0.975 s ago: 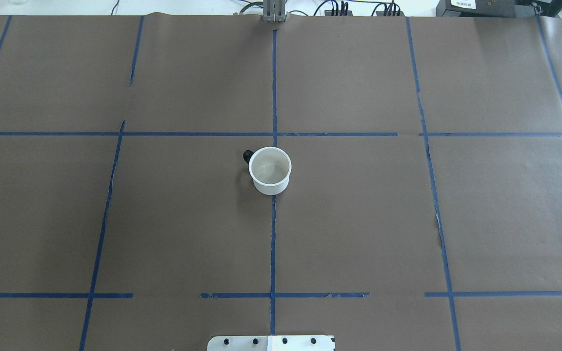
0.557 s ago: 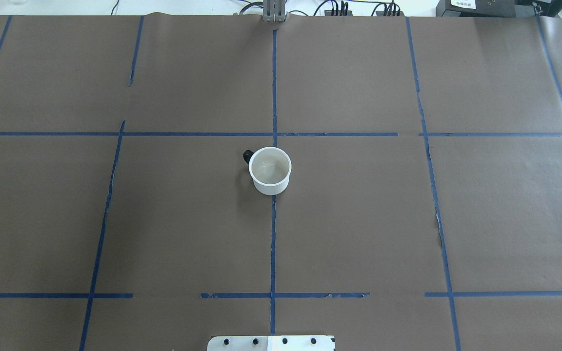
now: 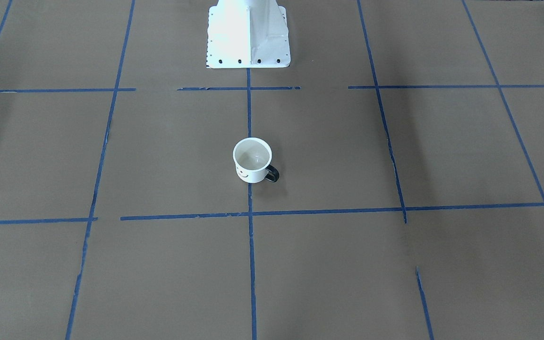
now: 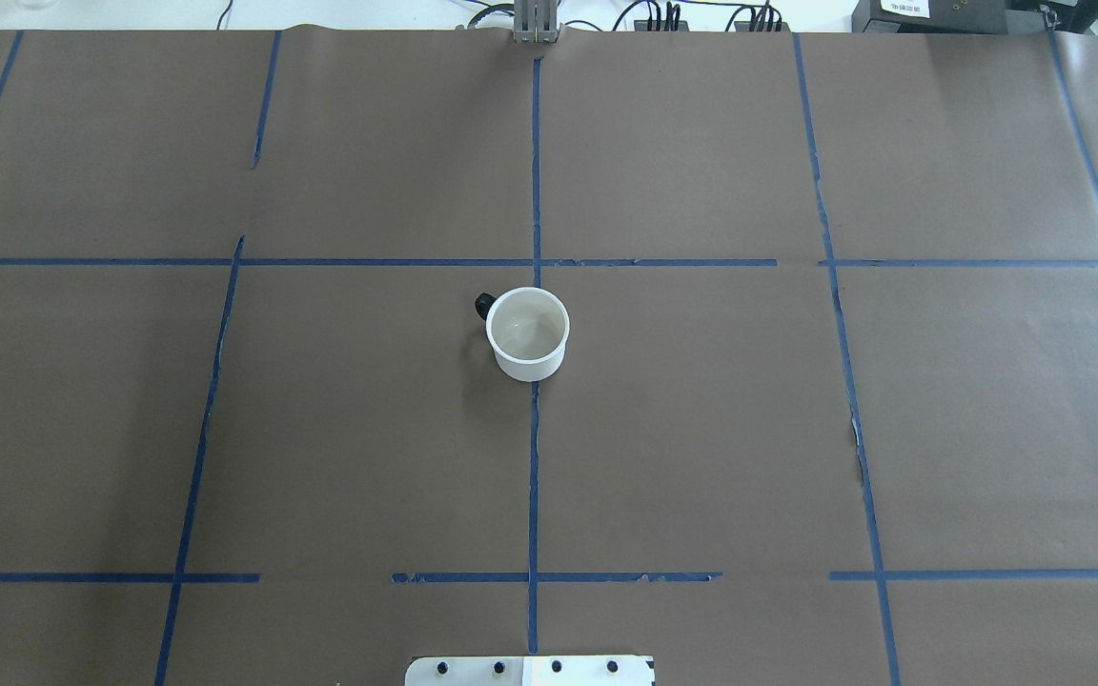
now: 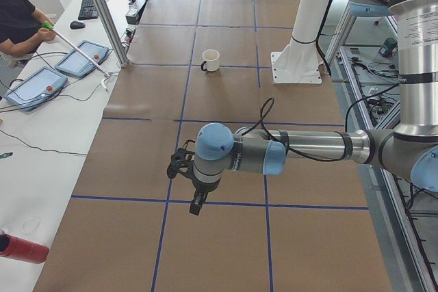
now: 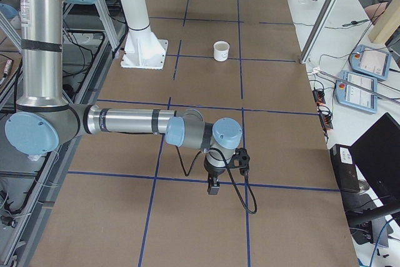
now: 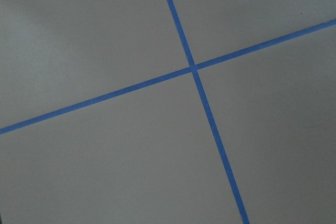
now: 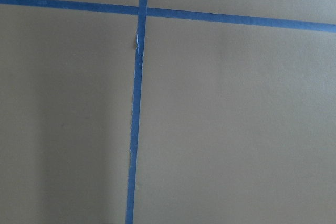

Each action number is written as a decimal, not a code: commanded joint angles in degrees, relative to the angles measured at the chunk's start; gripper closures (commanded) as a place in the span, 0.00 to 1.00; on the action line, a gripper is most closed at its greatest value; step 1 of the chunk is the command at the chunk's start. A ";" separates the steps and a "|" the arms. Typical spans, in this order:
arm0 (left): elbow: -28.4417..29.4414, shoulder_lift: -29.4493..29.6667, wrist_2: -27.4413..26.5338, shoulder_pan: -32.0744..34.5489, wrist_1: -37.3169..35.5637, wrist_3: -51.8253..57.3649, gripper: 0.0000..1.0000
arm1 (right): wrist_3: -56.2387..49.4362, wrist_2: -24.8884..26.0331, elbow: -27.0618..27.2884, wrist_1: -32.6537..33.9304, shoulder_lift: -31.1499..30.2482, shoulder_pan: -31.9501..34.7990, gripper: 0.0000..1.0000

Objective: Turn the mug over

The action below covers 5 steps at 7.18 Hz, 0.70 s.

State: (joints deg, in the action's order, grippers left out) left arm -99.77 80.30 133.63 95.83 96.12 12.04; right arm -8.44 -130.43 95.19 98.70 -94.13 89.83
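Observation:
The white mug (image 4: 530, 333) stands upright, mouth up, near the middle of the brown table. Its black handle (image 4: 483, 305) points far-left in the overhead view. Its smiley face (image 3: 242, 174) shows in the front-facing view. The mug also shows in the left view (image 5: 211, 60) and the right view (image 6: 221, 50). My left gripper (image 5: 197, 204) hangs finger-down over the table, far from the mug. My right gripper (image 6: 213, 187) does the same at the other end. I cannot tell whether either is open or shut. Both wrist views show only paper and tape.
Blue tape lines (image 4: 534, 476) divide the brown paper into squares. The white robot base (image 3: 248, 42) stands at the near edge behind the mug. Teach pendants (image 5: 82, 59) and a seated operator (image 5: 14, 18) are beside the table's far edge.

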 commanded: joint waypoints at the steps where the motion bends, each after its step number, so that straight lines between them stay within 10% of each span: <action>1: 0.63 -0.31 0.05 -0.12 0.47 -4.04 0.00 | 0.00 0.00 0.00 0.00 0.00 0.00 0.00; 5: -0.42 0.65 0.05 -0.82 3.80 -4.65 0.00 | 0.00 0.00 0.00 0.00 0.00 0.00 0.00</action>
State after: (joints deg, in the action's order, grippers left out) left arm -99.70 80.33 133.61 95.22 98.31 7.92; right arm -8.44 -130.43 95.19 98.70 -94.13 89.82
